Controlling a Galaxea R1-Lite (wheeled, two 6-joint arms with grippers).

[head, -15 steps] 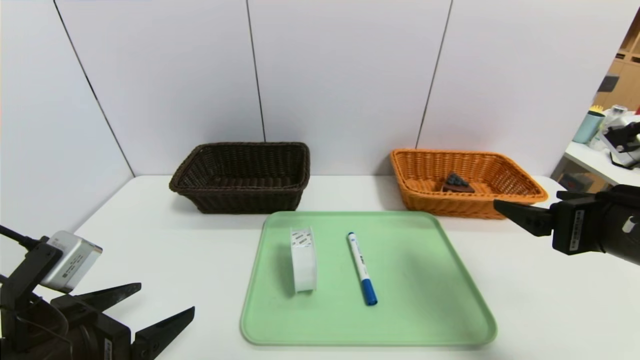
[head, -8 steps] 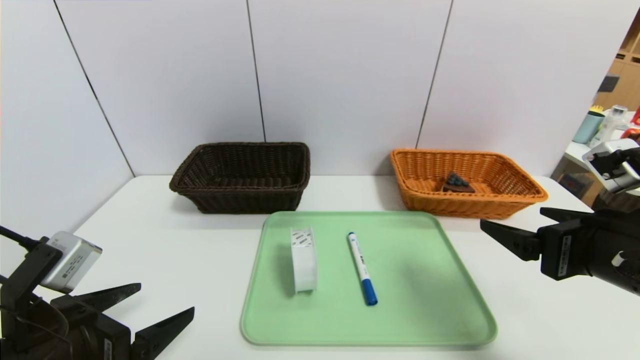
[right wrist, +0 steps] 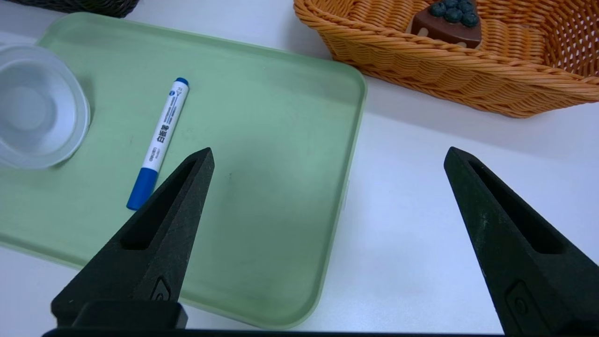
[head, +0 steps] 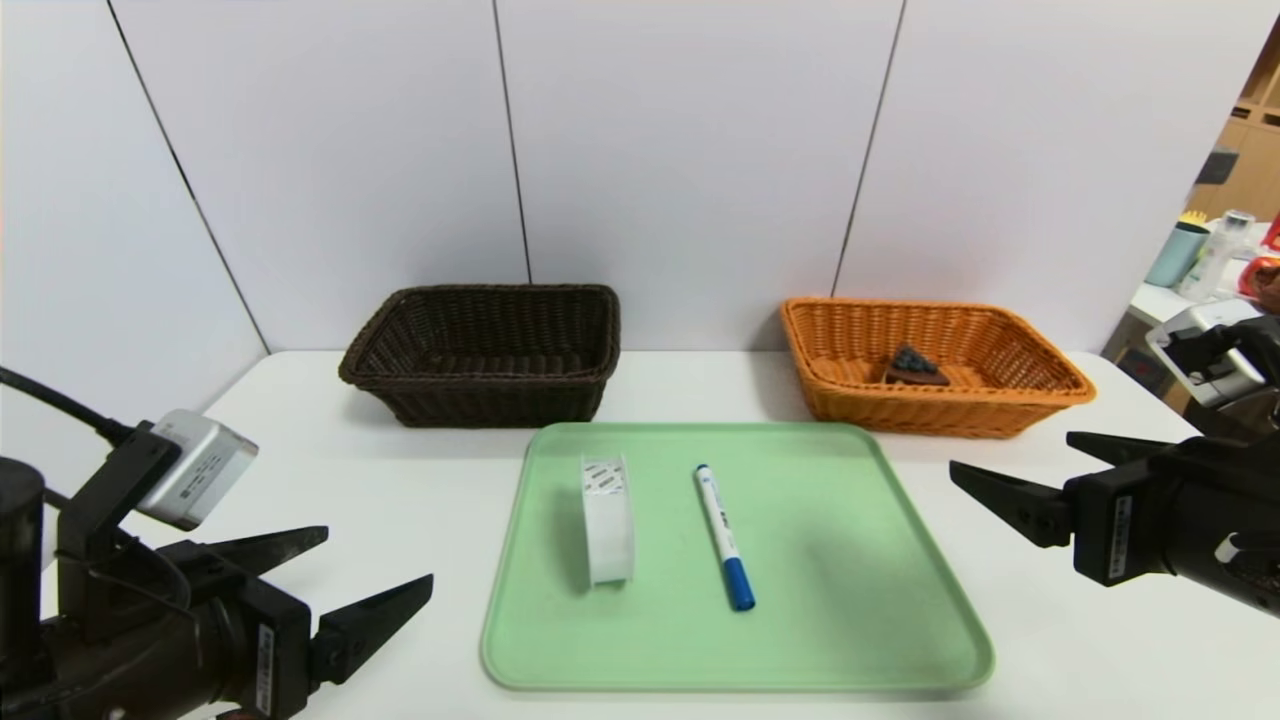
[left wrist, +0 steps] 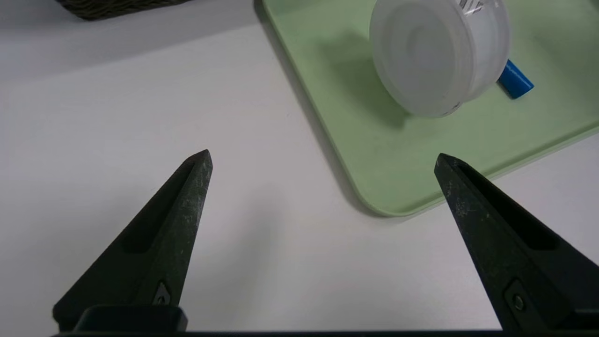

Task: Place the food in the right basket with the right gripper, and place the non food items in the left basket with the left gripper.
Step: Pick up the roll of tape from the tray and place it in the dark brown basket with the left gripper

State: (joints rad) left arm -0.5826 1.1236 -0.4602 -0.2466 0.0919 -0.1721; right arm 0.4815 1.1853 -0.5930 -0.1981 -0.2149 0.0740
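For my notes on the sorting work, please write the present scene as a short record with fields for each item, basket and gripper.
cake slice: in the orange basket, blueberries on top
tape roll: standing on its edge on the green tray
marker: lying on the tray, right of the tape roll
dark basket: behind the tray, to the left
left gripper: open, above the table, left of the tray
right gripper: open, above the table, right of the tray

The head view looks forward and down across the bench [head: 440, 520]; both wrist views look down closer, sharing the tray [head: 800, 640].
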